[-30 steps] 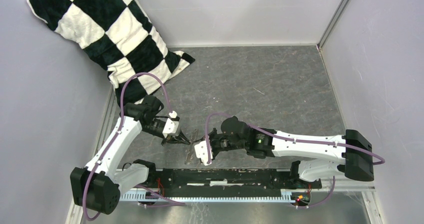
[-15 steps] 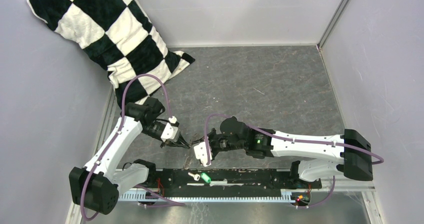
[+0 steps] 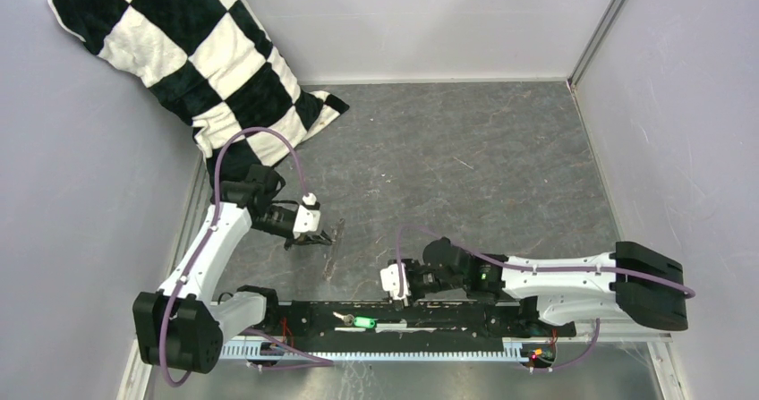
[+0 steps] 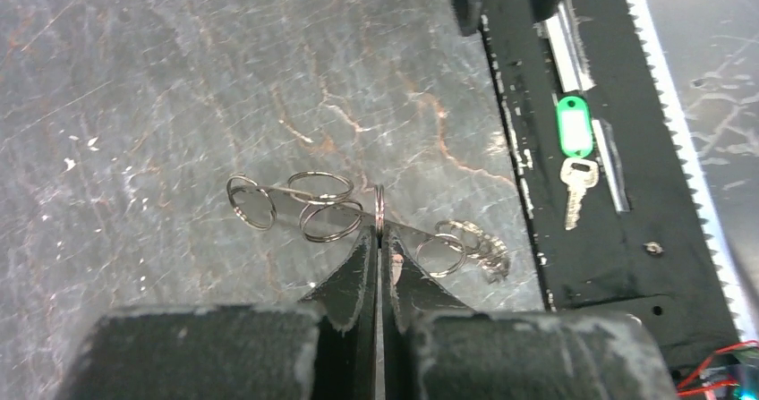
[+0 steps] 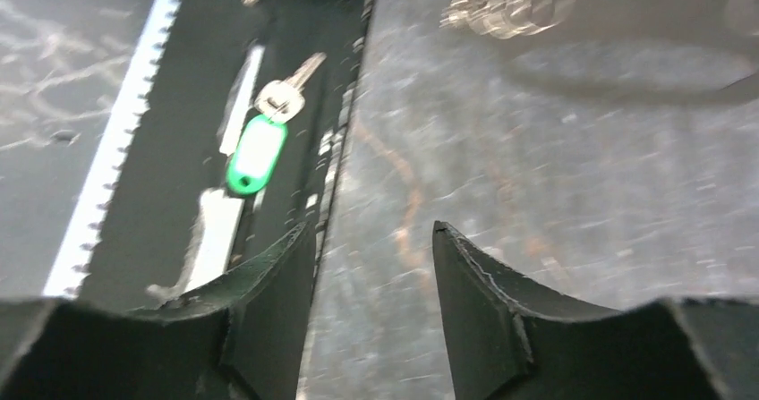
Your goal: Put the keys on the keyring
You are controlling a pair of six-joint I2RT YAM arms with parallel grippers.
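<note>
Now the one small silver key with a bright green plastic tag (image 4: 573,130) lies on the black base rail (image 3: 465,315); a second ago you couldn't see it there. Your right gripper (image 5: 371,230), lower than before, stands apart and empty just beside it. Your left gripper (image 4: 377,236) pinches the single thin silvery wire keyring (image 4: 379,205), which carries four separate small rings (image 4: 331,203) and a bunch too tangled to count.

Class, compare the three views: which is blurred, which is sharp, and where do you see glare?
Right wrist: motion-smeared, the keys and the keyring both soft. Left wrist: crisp, the keyring's wires distinct, pale glare streaking the scratched table. Top external: evenly lit, sharp, no strong shadows.
</note>
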